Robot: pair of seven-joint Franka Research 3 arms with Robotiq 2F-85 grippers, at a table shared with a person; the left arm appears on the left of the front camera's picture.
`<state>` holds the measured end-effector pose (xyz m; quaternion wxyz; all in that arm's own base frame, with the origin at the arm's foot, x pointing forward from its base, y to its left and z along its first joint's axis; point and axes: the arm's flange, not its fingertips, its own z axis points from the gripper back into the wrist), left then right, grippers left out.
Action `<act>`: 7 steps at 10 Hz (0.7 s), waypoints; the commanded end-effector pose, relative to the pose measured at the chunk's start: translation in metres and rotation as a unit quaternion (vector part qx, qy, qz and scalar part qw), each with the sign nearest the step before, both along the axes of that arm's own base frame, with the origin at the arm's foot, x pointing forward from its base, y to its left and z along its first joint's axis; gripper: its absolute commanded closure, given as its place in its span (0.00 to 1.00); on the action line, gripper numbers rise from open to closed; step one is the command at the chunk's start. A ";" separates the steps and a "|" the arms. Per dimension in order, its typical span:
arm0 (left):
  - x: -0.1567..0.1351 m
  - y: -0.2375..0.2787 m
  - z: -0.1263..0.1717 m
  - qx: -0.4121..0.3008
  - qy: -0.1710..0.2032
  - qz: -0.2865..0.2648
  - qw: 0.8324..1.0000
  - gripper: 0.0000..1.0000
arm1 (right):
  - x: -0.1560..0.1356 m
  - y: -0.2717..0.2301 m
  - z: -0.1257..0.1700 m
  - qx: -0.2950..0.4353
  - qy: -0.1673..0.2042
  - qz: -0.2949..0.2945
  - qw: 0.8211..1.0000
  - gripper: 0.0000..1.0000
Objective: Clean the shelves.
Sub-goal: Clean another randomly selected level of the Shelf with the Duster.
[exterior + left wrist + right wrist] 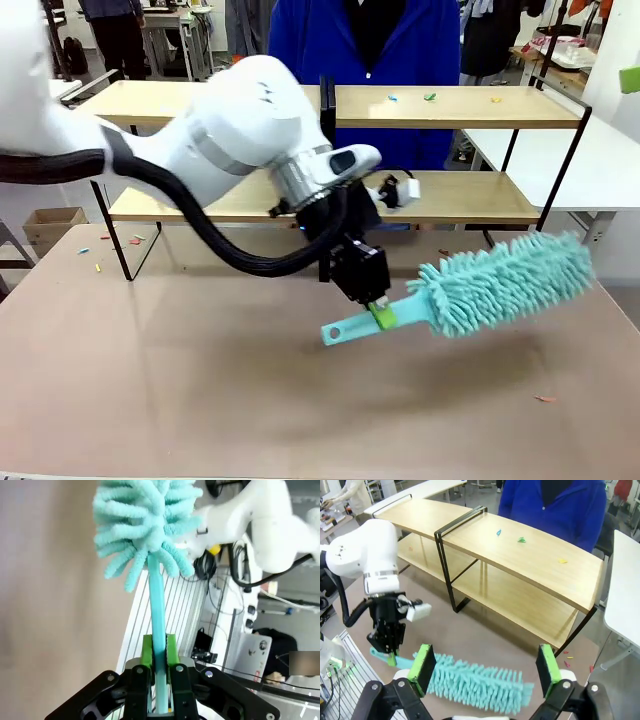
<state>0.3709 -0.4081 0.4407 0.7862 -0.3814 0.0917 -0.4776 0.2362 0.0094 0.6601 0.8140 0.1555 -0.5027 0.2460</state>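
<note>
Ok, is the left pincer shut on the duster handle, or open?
Shut on it. The left pincer has both green pads pressed against the teal duster handle, and the duster hangs clear above the table.

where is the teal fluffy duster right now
In the front view the teal fluffy duster hangs above the brown table, right of centre and in front of the black-framed light wood shelves, its handle clamped in the left gripper.

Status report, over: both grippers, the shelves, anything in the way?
Left gripper shut on duster handle, over table. Right gripper open, empty. Shelves: coloured scraps on top board. Person stands behind.
</note>
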 end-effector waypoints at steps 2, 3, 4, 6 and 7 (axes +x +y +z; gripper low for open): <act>-0.039 0.061 -0.005 0.009 -0.051 0.117 0.992 0.88 | 0.000 0.000 0.000 0.001 0.000 0.001 1.000 0.00; -0.051 0.083 -0.008 -0.015 -0.062 0.108 0.992 0.88 | 0.000 0.000 0.000 0.001 0.000 0.001 1.000 0.00; -0.062 0.102 -0.012 -0.003 -0.067 0.153 0.986 0.88 | 0.000 0.000 0.000 0.001 0.000 0.001 1.000 0.00; -0.082 0.142 -0.021 0.033 -0.090 0.197 0.976 0.88 | 0.000 0.000 0.000 0.001 0.000 0.001 1.000 0.00; -0.051 0.108 -0.016 0.013 -0.059 0.150 0.987 0.88 | 0.000 0.000 0.000 0.001 0.000 0.001 1.000 0.00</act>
